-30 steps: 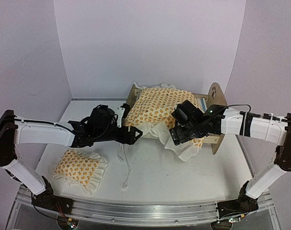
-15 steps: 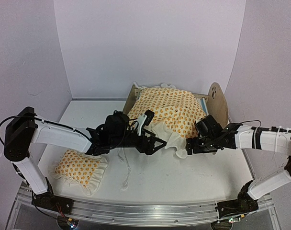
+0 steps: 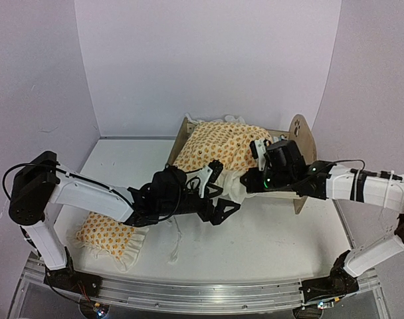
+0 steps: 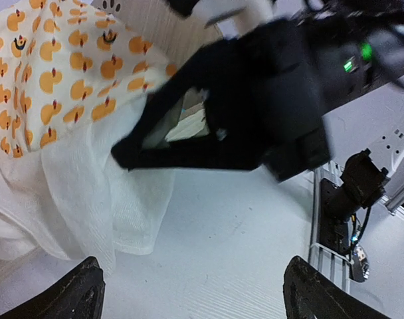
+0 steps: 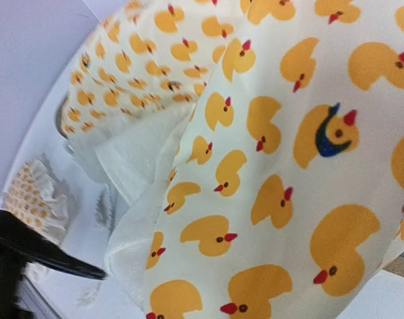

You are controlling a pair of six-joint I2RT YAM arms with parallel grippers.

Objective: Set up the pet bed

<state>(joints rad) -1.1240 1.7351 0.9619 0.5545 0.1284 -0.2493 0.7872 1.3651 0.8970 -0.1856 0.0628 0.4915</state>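
The pet bed [image 3: 300, 135] stands at the back centre, its plywood headboard with a paw cutout on the right. A duck-print blanket [image 3: 222, 147] covers it. My right gripper [image 3: 250, 181] is at the blanket's near edge, shut on the white ruffle [image 4: 102, 199]. In the right wrist view the blanket [image 5: 275, 173] fills most of the frame and a finger shows at the lower left. In the left wrist view that right gripper [image 4: 208, 133] shows as a black shape with its tips together against the cloth. My left gripper [image 3: 222, 207] [image 4: 195, 292] is open, well above the bare table just in front of the bed.
A small matching ruffled pillow [image 3: 107, 234] lies at the front left, partly under my left arm. A loose white string [image 3: 173, 236] trails on the table. An aluminium rail [image 3: 189, 292] runs along the near edge. White walls close in the back and sides.
The right gripper went from open to shut and moved up and left onto the blanket's front edge; the hanging ruffle is pulled up. The left arm reached further right, still open.
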